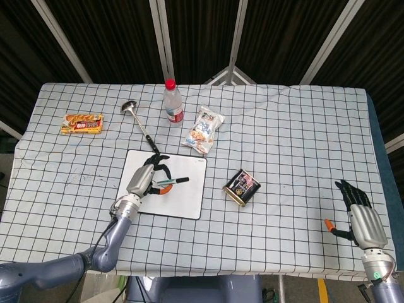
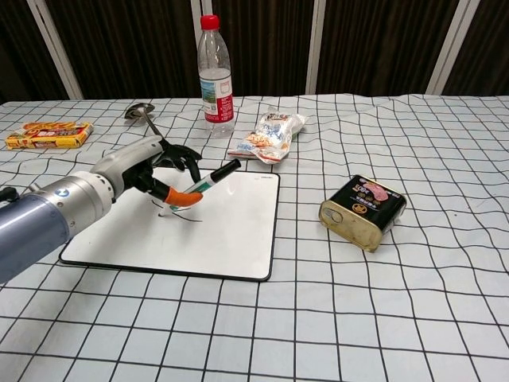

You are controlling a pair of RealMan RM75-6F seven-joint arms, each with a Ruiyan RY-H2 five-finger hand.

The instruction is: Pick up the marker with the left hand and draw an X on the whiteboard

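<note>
A white whiteboard with a black rim lies on the checked tablecloth left of centre. My left hand hovers low over its left part and holds a marker with a green barrel and black cap end, tilted with its tip down at the board. A short dark stroke shows on the board by the tip. My right hand hovers over the table's right front edge, fingers spread, holding nothing; the chest view does not show it.
A water bottle, a snack bag and a metal ladle lie behind the board. A tin can sits to its right. A yellow packet lies far left.
</note>
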